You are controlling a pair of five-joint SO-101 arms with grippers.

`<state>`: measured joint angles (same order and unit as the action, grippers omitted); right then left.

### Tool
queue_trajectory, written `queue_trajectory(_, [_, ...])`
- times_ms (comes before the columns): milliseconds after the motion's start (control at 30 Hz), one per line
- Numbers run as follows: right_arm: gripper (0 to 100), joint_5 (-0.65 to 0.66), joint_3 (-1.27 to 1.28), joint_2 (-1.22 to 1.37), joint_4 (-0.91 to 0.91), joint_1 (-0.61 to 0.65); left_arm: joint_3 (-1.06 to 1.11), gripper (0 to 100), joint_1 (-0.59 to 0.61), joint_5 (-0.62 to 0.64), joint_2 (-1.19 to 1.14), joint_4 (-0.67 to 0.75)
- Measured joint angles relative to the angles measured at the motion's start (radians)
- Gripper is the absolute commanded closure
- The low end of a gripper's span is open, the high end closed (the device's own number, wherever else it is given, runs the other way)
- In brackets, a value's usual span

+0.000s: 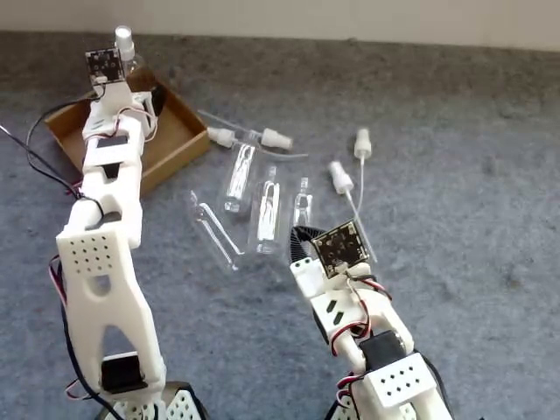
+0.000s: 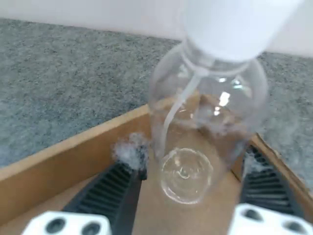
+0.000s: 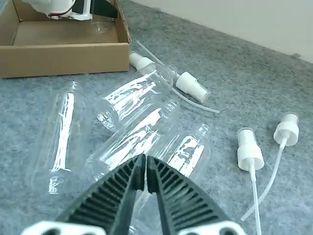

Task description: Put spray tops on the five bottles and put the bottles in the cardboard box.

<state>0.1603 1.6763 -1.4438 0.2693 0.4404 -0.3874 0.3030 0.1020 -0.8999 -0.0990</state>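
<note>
Nearest the arm bases, the right gripper (image 3: 145, 159) hung just above the grey carpet (image 1: 455, 175) with its ribbed black jaws pressed almost together. Only a thin slit showed between them, and they held nothing. Right beneath and just beyond its tips lay four clear bottles (image 3: 137, 137), all on their sides and none with a top. They were thin-walled cylinders of glossy transparent plastic with short threaded necks. Three lay close together, their long axes running roughly away from the arms and their open necks pointing to the far side. The fourth lay at a slant beside them, toward the box.

Past the bottles, four loose spray tops (image 3: 249, 149) were scattered on the carpet, each a small white ridged cap trailing a thin translucent tube. Two lay near the box's corner and two lay off to the other side.

Farther still sat the cardboard box (image 1: 175, 140) — a shallow, open tray of plain brown board with low walls. The left arm stretched over it, and the left gripper (image 2: 191, 160) was at its far end with its jaws spread wide. Between them stood the capped bottle (image 2: 210, 112), with its white spray top uppermost, its round base down toward the box floor and its tube visible through the wall. A gap showed between one finger (image 2: 122, 188) and the bottle — on the other side, contact could not be judged.
</note>
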Motion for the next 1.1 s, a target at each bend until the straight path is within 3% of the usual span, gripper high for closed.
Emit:
queue_trajectory(500, [99.3, 0.0, 0.0, 0.0, 0.0, 0.0, 0.37, 74, 0.008, 0.0, 0.374, 0.0])
queue_trajectory(900, [99.3, 0.0, 0.0, 0.0, 0.0, 0.0, 0.838, 74, 0.008, 0.0, 0.907, 0.0])
queue_trajectory(1100, [99.3, 0.0, 0.0, 0.0, 0.0, 0.0, 1.066, 74, -0.009, -0.16, 1.178, -0.057])
